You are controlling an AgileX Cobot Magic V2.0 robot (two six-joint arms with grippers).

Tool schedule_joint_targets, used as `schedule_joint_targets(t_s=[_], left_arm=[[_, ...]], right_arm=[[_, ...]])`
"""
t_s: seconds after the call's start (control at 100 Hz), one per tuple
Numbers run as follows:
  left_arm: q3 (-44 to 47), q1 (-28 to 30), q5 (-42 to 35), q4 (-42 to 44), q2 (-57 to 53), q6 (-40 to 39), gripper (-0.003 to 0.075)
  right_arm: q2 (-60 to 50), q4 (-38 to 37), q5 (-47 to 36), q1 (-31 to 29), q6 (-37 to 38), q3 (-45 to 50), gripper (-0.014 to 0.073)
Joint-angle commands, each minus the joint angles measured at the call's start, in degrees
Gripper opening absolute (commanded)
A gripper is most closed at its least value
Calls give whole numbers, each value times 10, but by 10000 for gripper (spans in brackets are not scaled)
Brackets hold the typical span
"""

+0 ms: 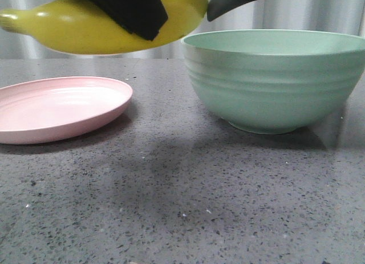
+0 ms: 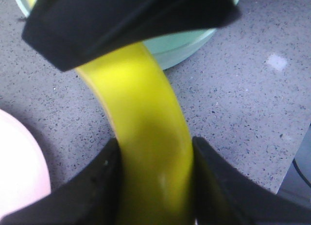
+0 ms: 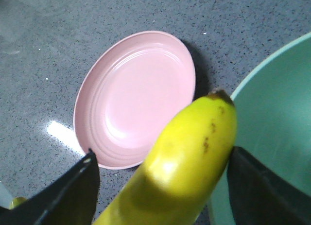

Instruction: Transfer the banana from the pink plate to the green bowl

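Observation:
The yellow banana (image 1: pixel 74 30) hangs in the air, above the gap between the pink plate (image 1: pixel 57 107) and the green bowl (image 1: pixel 274 81). My left gripper (image 2: pixel 155 152) is shut on the banana (image 2: pixel 141 103), one finger on each side. My right gripper (image 3: pixel 163 154) is open around the banana's dark-tipped end (image 3: pixel 194 147), with a gap at one finger. That end is beside the bowl's rim (image 3: pixel 277 103). The plate (image 3: pixel 141 94) lies bare. In the front view black fingers (image 1: pixel 134 10) cover part of the banana; the grippers' bodies are out of frame there.
The plate and the bowl stand on a dark grey speckled tabletop (image 1: pixel 182 195), the plate left, the bowl right. A pale curtain (image 1: pixel 296 13) hangs behind the table. The table's edge (image 2: pixel 296 152) shows in the left wrist view.

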Motion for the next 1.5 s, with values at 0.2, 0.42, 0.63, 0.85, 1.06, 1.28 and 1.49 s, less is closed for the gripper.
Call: schedule_joint_targets(t_s=[0.2, 0.42, 0.63, 0.85, 1.06, 1.28, 1.49], left_arm=[[-21, -7, -55, -30, -21, 14, -20], [-21, -7, -81, -29, -21, 29, 10], [-21, -7, -85, -18, -21, 33, 361], [-21, -7, -80, 30, -32, 30, 445], [-21, -7, -82, 31, -80, 28, 445], [-21, -7, -82, 32, -113, 24, 440], [-21, -7, -83, 31, -114, 24, 440]], right_arm=[[5, 17, -35, 3, -6, -20, 458], [5, 18, -37, 3, -6, -20, 236], [5, 19, -39, 3, -6, -20, -71], [0, 19, -44, 0, -6, -46, -71], [-10, -36, -43, -27, -6, -120, -71], [-10, -234, -38, -76, -6, -156, -71], [2, -285, -19, -92, -6, -155, -46]])
